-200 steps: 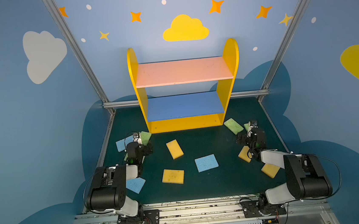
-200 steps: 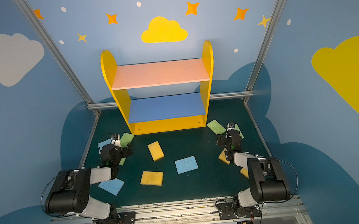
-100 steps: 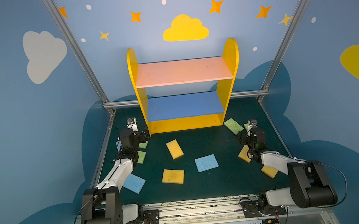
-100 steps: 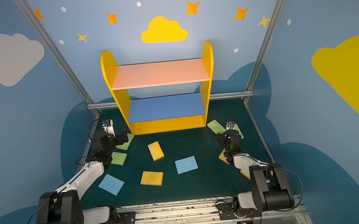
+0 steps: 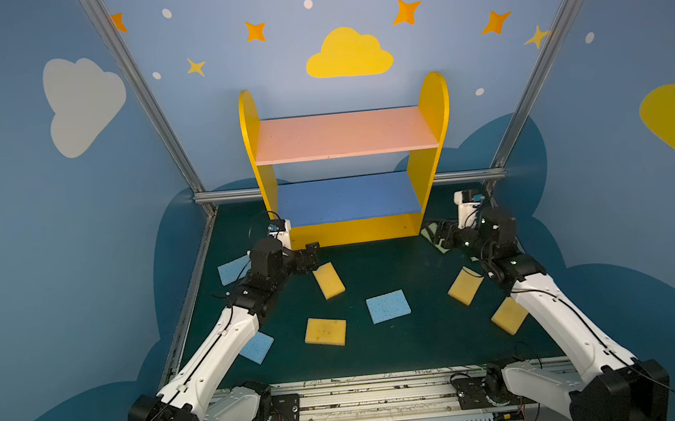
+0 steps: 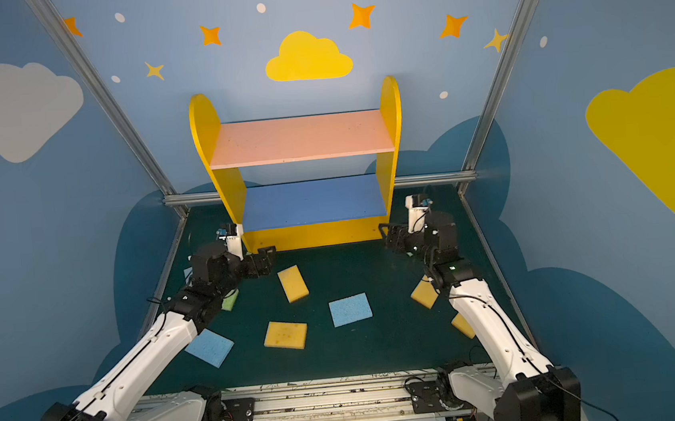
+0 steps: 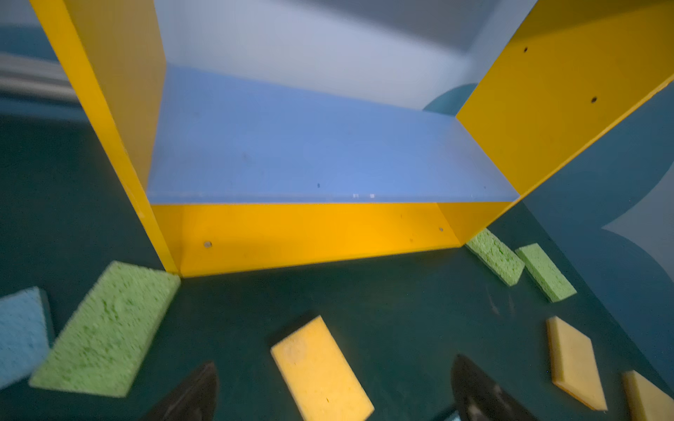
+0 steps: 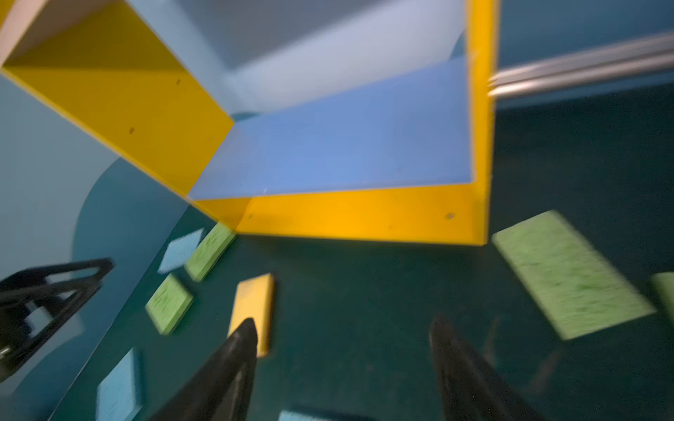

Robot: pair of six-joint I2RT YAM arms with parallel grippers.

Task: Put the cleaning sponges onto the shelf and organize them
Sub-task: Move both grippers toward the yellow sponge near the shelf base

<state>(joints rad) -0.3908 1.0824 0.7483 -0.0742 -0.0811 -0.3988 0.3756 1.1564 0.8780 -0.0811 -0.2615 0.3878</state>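
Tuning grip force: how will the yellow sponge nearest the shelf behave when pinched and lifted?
Probably light and squashy: the yellow sponge looks porous, like foam. Lying flat on the mat, it likely won't roll or tip. Its rough surface should resist slipping.

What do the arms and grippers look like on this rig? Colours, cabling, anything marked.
White links on left arm and right arm, black joint housings, thin black cables looped alongside. Black tapered fingers on left gripper and right gripper. A white camera block at each wrist. No legible markings.
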